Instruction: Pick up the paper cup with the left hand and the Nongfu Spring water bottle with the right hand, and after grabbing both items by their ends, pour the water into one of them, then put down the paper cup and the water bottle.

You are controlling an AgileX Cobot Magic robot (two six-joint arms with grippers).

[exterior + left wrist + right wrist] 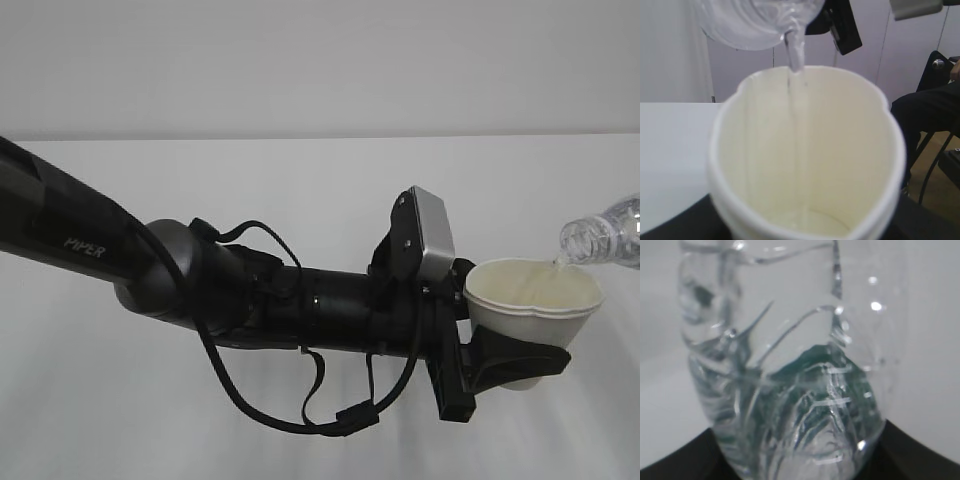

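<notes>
Pouring is under way: a thin stream of water [796, 50] falls from the tilted Nongfu Spring water bottle [606, 236] into the paper cup [534, 300], whose rim is squeezed out of round. A shallow pool seems to lie at the cup's bottom, though the blur of the left wrist view makes that hard to confirm. The bottle's capless neck hangs just above the cup's far rim. Around the cup, the left hand [500, 350] is clamped on its lower wall, jaws partly spread to the cup's width, holding it above the white table [300, 180]. The right hand [685, 462] grips the bottle's base end, dark jaw edges showing on either side of the clear ribbed plastic.
</notes>
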